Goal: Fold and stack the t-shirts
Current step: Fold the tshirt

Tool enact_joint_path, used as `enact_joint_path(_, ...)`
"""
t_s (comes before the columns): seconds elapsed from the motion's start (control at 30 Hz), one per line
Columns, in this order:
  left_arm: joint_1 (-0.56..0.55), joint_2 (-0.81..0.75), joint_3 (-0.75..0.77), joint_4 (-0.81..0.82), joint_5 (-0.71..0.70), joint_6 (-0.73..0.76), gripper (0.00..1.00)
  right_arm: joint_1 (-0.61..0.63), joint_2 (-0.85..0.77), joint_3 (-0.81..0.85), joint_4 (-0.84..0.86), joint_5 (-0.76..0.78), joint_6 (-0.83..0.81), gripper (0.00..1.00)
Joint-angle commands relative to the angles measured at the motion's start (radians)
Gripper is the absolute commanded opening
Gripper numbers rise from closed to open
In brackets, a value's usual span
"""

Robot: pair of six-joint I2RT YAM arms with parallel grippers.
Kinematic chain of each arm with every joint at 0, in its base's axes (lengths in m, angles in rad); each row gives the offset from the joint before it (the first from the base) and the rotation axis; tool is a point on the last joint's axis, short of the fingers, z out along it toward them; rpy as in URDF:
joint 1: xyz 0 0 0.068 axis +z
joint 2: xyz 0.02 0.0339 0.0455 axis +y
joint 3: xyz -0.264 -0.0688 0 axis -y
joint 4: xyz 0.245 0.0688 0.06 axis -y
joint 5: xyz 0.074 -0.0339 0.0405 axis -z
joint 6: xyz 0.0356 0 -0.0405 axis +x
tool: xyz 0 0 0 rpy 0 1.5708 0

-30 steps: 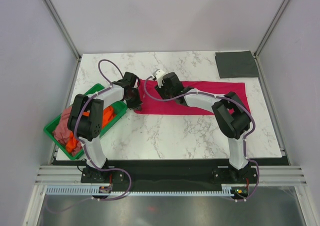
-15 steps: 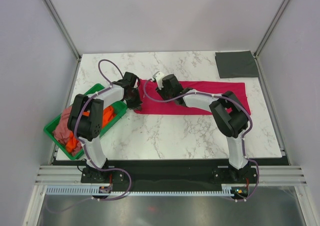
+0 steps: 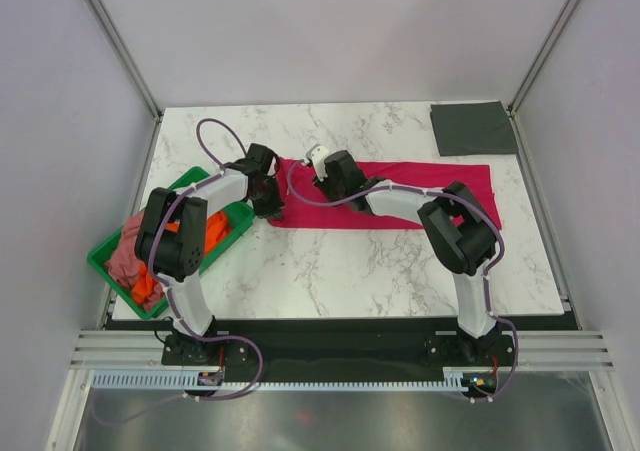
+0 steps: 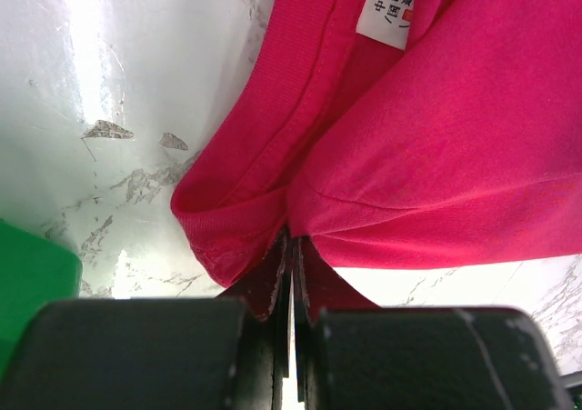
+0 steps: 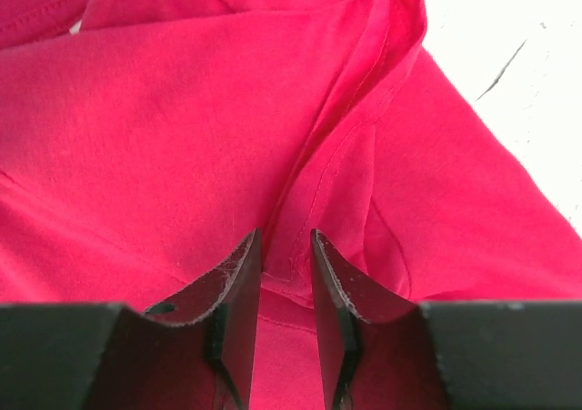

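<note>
On the marble table the crimson t-shirt lies centre-right, left gripper clamped on its hem, right gripper narrowly apart astride a fold; I fear that shallow bite slipping.

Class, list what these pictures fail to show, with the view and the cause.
Top view: left end of the red t-shirt, under the left gripper and right gripper.
Top view: size of the pile in the green tray; the left arm covers part.
Left wrist view: the label, its print too small, cut by the top edge.
Right wrist view: whether the right gripper pinches the fold; fingers hide it.
</note>
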Motion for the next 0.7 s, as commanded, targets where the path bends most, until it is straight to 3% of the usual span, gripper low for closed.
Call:
enact_joint_path(0.0,0.002,0.018,0.023,-0.006,-0.025,0.025,0.02,0.008,-0.004,-0.016,0.031,-0.025,-0.001,0.37)
enact_joint_path(0.23,0.002,0.018,0.022,-0.008,-0.026,0.022,0.02,0.008,0.001,-0.018,0.036,0.000,0.008,0.36)
enact_joint_path(0.33,0.002,0.012,0.017,-0.006,-0.037,0.022,0.02,0.008,0.007,-0.012,0.040,0.090,0.010,0.19)
enact_joint_path(0.37,0.002,0.012,0.015,-0.009,-0.040,0.022,0.02,0.007,0.006,-0.015,0.048,0.109,0.010,0.09)
enact_joint_path(0.43,0.002,0.010,0.011,-0.008,-0.048,0.023,0.02,0.005,-0.002,-0.018,0.062,0.170,0.014,0.01)
enact_joint_path(0.67,0.002,0.006,0.003,-0.014,-0.062,0.022,0.02,-0.034,-0.019,-0.019,0.100,0.244,0.044,0.00)
